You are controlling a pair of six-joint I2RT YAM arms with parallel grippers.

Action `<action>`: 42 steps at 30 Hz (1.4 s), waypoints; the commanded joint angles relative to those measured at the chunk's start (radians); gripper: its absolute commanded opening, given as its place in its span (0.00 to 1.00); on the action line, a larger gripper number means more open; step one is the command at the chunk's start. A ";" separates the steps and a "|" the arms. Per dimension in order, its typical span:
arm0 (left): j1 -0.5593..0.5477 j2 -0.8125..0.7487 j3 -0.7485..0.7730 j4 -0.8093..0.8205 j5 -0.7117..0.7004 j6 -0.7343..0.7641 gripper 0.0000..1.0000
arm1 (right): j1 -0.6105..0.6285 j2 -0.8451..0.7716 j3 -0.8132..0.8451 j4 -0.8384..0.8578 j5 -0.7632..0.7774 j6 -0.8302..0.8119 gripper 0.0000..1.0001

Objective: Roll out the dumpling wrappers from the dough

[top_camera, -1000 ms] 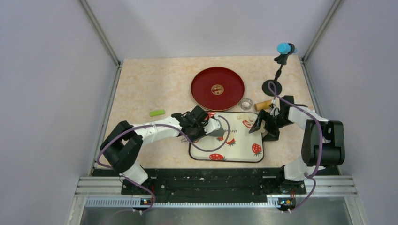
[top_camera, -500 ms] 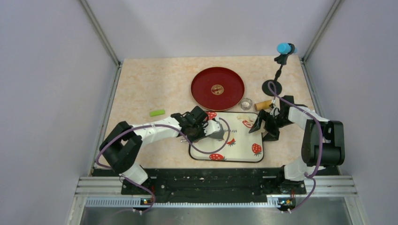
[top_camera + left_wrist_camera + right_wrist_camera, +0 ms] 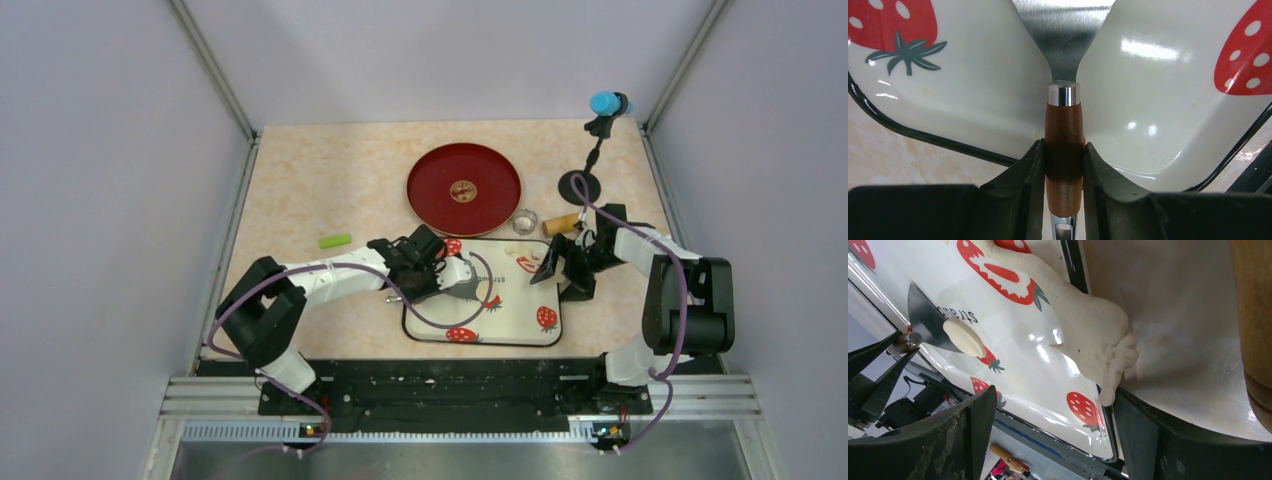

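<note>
My left gripper (image 3: 1063,160) is shut on the brown wooden handle of a spatula (image 3: 1063,130). Its steel blade (image 3: 1063,30) reaches over the strawberry tray (image 3: 973,110). In the right wrist view a small pale cream wrapper (image 3: 964,337) lies on the blade tip (image 3: 923,310). The larger dough (image 3: 1093,330) lies in a thick lump on the tray and hangs over its right rim (image 3: 1075,270). My right gripper (image 3: 1053,435) is open and empty, with one finger (image 3: 1158,440) just below the dough's hanging edge. In the top view the left gripper (image 3: 440,272) is at the tray's left and the right gripper (image 3: 563,272) at its right edge.
A red round plate (image 3: 463,188) lies behind the tray (image 3: 500,325). A small metal ring (image 3: 525,220) and a tan wooden roller (image 3: 562,223) lie to the right of the plate; the roller is also close in the right wrist view (image 3: 1255,315). A green piece (image 3: 335,241) lies at left, and a blue-topped stand (image 3: 598,130) at the back right.
My left gripper and the spatula blade have shifted slightly toward the tray's middle. The right arm has not moved.
</note>
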 commanded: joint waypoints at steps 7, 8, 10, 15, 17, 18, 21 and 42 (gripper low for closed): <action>-0.021 0.025 0.062 -0.059 0.008 0.075 0.00 | -0.002 0.006 0.036 0.013 -0.017 -0.016 0.83; -0.021 0.027 0.065 -0.060 0.010 0.073 0.00 | -0.002 0.006 0.036 0.013 -0.017 -0.016 0.83; -0.022 0.033 0.073 -0.060 0.015 0.070 0.00 | -0.002 0.006 0.036 0.013 -0.017 -0.017 0.83; -0.024 0.051 0.092 -0.057 0.024 0.055 0.00 | -0.002 0.006 0.038 0.013 -0.018 -0.016 0.83; -0.024 0.060 0.097 -0.055 0.031 0.048 0.00 | -0.002 0.006 0.036 0.012 -0.018 -0.016 0.83; -0.024 0.065 0.099 -0.053 0.033 0.047 0.00 | -0.002 0.006 0.036 0.012 -0.020 -0.017 0.83; -0.027 0.074 0.103 -0.049 0.042 0.040 0.00 | -0.002 0.004 0.037 0.012 -0.021 -0.017 0.83; -0.057 0.128 0.189 -0.079 0.045 0.026 0.00 | -0.002 0.006 0.042 0.011 -0.031 -0.013 0.83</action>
